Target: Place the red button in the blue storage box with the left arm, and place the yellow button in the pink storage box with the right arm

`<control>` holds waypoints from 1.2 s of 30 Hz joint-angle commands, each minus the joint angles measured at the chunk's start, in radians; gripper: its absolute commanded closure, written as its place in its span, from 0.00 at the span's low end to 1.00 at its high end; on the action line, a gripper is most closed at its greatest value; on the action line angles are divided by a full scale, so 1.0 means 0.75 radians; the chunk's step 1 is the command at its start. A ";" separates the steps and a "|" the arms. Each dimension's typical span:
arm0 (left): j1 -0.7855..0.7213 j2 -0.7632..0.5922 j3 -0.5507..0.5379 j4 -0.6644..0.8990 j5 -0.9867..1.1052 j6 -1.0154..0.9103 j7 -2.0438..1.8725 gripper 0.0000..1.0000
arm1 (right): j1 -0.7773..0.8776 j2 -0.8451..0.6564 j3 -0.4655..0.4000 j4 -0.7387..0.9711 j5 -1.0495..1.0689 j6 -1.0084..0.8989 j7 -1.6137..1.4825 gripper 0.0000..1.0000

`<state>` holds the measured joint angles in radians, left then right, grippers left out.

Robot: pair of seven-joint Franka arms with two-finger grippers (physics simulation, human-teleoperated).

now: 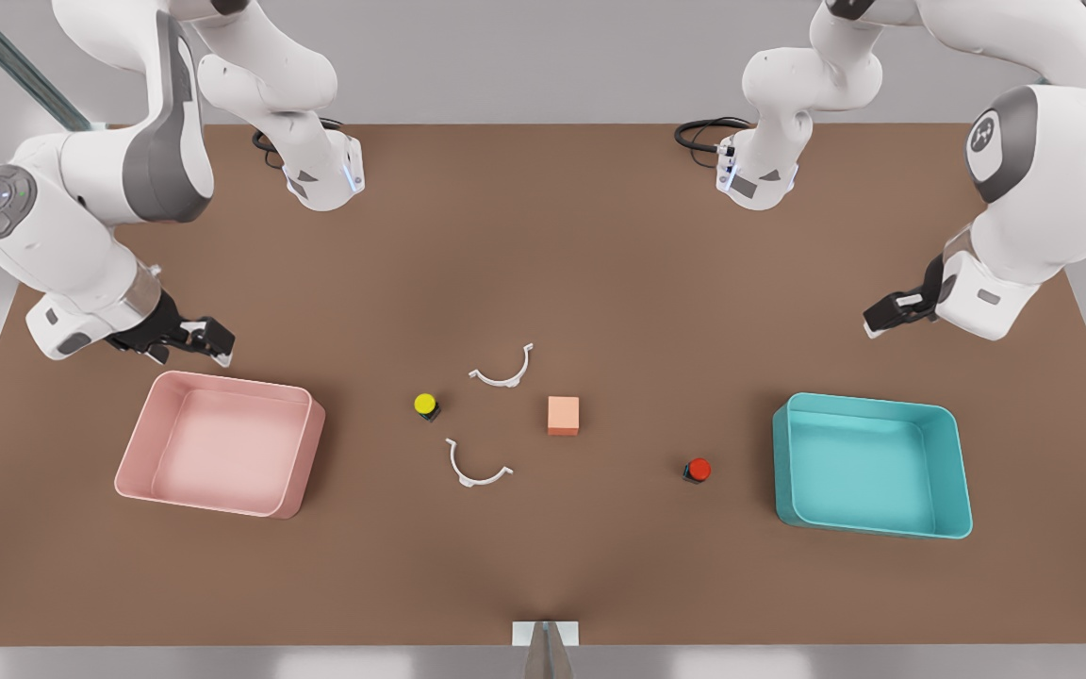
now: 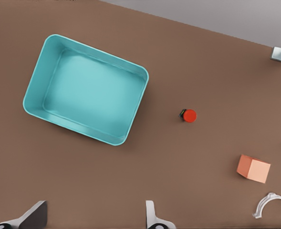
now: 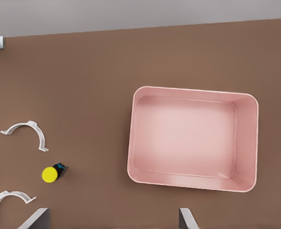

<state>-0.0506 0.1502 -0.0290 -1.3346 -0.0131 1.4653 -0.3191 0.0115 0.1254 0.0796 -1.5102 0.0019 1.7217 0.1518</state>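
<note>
Both grippers, left (image 1: pixel 882 319) beyond the blue box (image 1: pixel 953 420) and right (image 1: pixel 196 341) beyond the pink box (image 1: pixel 312 405), hover fingers wide; red button (image 1: pixel 698 469) and yellow button (image 1: pixel 425 405) sit on the worktop (image 1: pixel 600 236), tiny enough to risk slipping free at pinch.

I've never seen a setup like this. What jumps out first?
Two bright trays on the brown table: the pink storage box at the front view's left, the blue storage box at its right, both empty. Between them sit the yellow button and red button. Above each tray hangs an open hand: right hand, left hand.
</note>
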 commanded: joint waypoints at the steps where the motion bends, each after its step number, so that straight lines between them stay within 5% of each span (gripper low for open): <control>1: -0.006 0.012 -0.002 0.002 0.003 0.004 0.430 0.00 | -0.001 0.003 0.000 0.001 0.002 0.005 0.055 0.00; 4: -0.168 0.227 -0.002 0.121 0.005 0.008 0.428 0.00 | 0.017 0.021 0.014 -0.013 0.002 0.028 0.057 0.00; 8: -0.342 0.483 0.000 0.133 0.036 0.470 0.254 0.00 | 0.017 0.029 0.252 -0.334 -0.062 0.377 0.223 0.00; 11: -0.360 0.665 0.006 0.133 0.036 0.725 0.149 0.00 | 0.030 0.160 0.368 -0.363 -0.068 0.459 0.448 0.00; 19: -0.354 0.824 0.026 -0.022 0.058 1.053 0.158 0.00 | 0.222 0.454 0.368 -0.341 -0.297 0.733 0.818 0.00; 28: -0.358 0.964 0.026 -0.055 0.058 1.057 0.153 0.00 | 0.216 0.610 0.358 -0.349 -0.334 0.864 0.812 0.00; 31: -0.358 0.961 0.024 -0.055 0.058 1.055 0.151 0.29 | 0.201 0.649 0.358 -0.351 -0.334 0.879 0.810 0.00; 36: -0.360 0.955 0.024 -0.053 0.056 1.047 0.143 0.41 | 0.173 0.649 0.360 -0.400 -0.332 0.879 0.812 0.00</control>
<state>-0.3205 0.8687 -0.0107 -1.3751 0.0298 2.2441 -0.2090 0.1425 0.6128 0.3493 -1.8054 -0.2473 2.3613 0.6174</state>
